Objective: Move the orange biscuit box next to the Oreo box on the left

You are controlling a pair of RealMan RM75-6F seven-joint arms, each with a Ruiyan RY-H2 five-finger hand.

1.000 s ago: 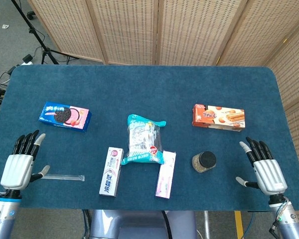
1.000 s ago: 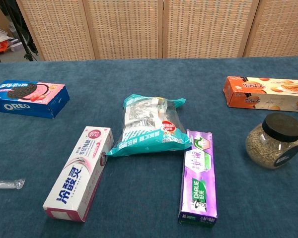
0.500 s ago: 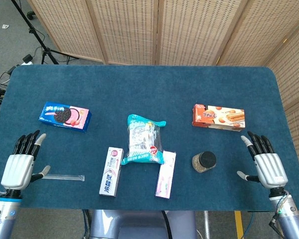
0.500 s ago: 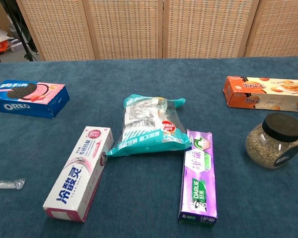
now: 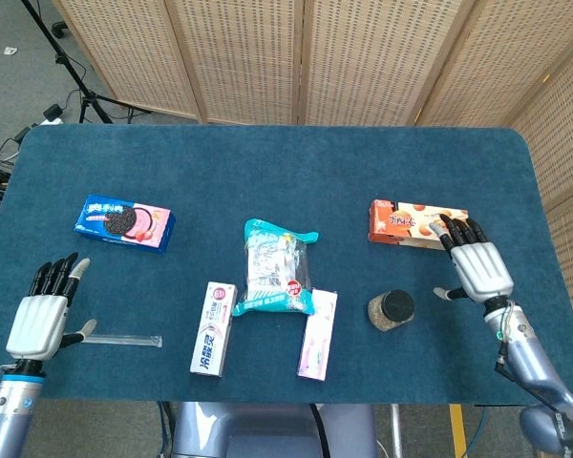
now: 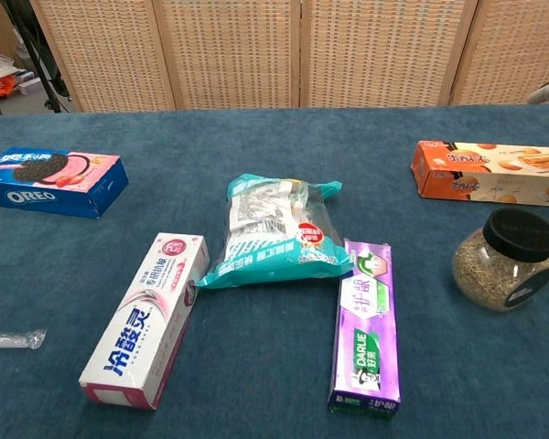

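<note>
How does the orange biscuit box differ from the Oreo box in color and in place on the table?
The orange biscuit box is orange and white; the Oreo box is blue and pink. The orange biscuit box lies on the right, at the right hand's fingertips; the Oreo box lies far left, untouched. Both lie flat.

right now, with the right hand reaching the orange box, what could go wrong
The right hand is open, with its fingertips at the orange biscuit box's right end, so it might push the box instead of gripping it. The jar stands just in front and could be knocked. The snack bag lies on the way to the Oreo box.
</note>
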